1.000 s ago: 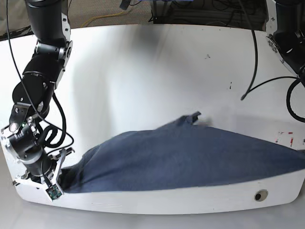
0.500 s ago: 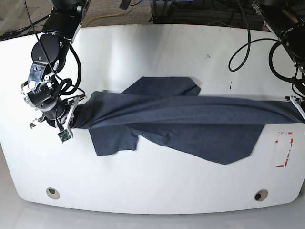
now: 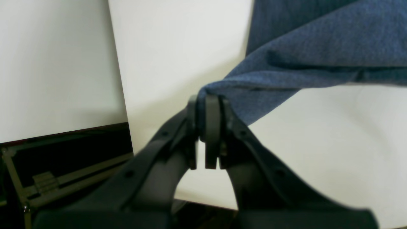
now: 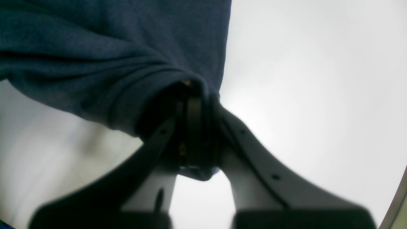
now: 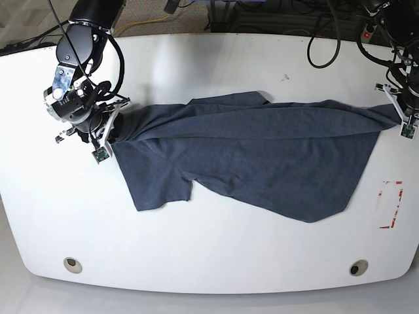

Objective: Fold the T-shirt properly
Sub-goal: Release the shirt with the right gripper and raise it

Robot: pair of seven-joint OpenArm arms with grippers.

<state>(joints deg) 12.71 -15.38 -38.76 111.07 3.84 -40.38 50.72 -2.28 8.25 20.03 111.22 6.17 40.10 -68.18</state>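
- T-shirt cloth is pinched in both end effectors: the left end effector closed on one edge, the right end effector closed on bunched fabric.
- Between the two end effectors, the shirt stretches in a long folded band.
- Outward from that band, toward the bottom of the base view, the shirt spreads on the white tabletop.
- Below the left end effector in the base view, red marks lie beside the shirt.
- Farther out sit two round fittings, near the tabletop's corners.

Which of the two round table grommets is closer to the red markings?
The right-hand grommet in the base view: the red markings lie just above it there, while the left-hand grommet sits far across the table.
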